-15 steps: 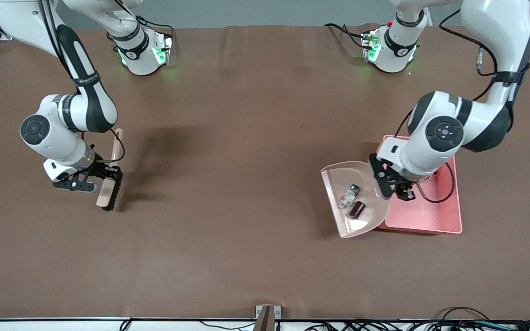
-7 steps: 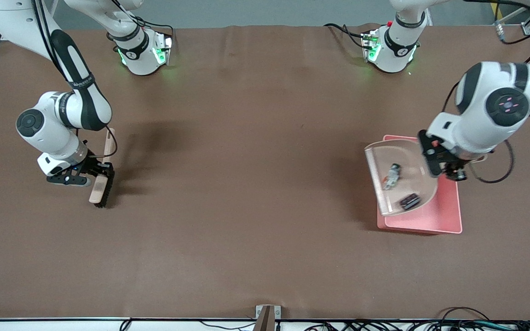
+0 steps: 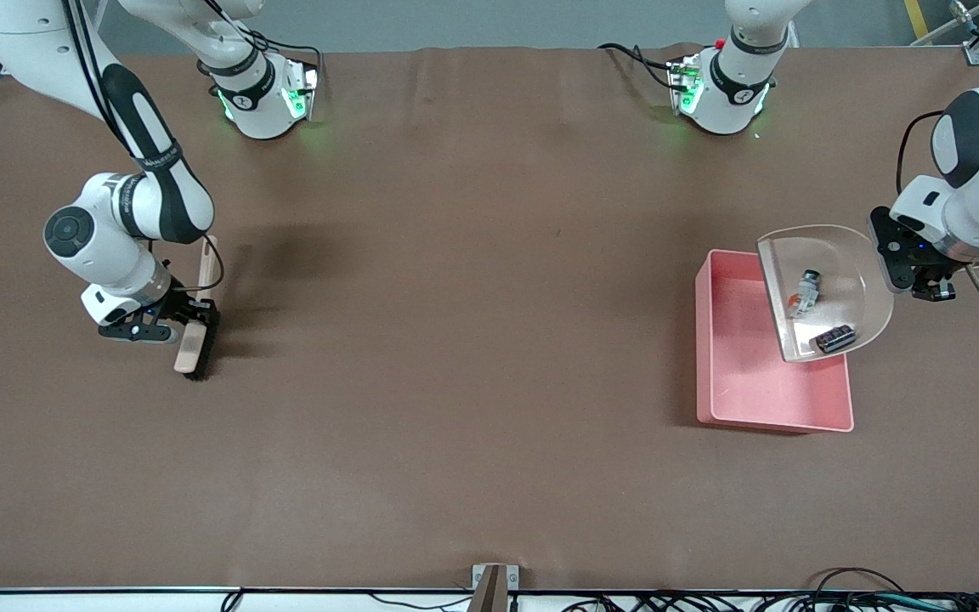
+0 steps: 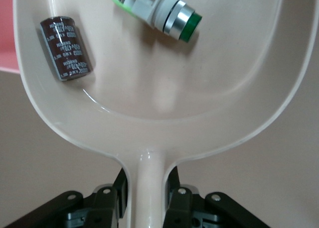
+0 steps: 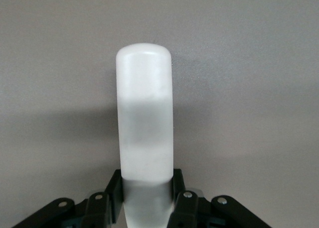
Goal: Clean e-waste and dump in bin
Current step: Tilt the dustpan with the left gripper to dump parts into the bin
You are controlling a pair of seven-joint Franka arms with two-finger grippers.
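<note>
Since a second ago the left gripper [image 3: 923,274] has carried the dustpan [image 3: 829,280] across the bin [image 3: 736,399] toward the left arm's end, clamped on its handle. Both e-waste parts [image 3: 806,291] lie in the pan. Tipped too early, they could spill outside the bin. The right gripper [image 3: 168,327] hangs low, closed on the brush [image 3: 196,340], probably resting on the table.

High front overview; two close wrist views, dustpan [image 4: 149,88] shared
</note>
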